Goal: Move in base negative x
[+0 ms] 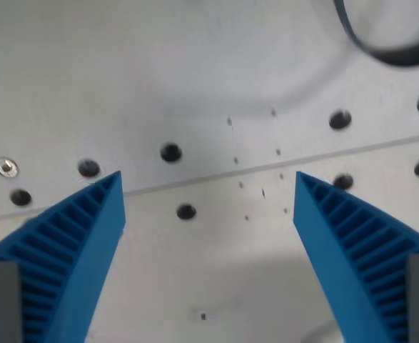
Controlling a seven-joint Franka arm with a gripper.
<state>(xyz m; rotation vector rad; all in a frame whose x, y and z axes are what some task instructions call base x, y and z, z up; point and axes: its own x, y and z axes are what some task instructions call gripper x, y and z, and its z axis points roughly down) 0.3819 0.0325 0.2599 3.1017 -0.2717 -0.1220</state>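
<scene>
My gripper point(208, 182) has two blue ribbed fingers, one point(73, 250) at the wrist view's left and one point(352, 243) at the wrist view's right. They stand wide apart with nothing between them. Below them is a white tabletop point(195, 78) with dark holes. No object to handle is in view.
A seam point(216, 175) between two table plates runs across the view, slanting up to the right. Several round holes point(170, 152) and a screw point(7, 166) dot the plates. A dark curved band point(380, 46) lies at the top right corner.
</scene>
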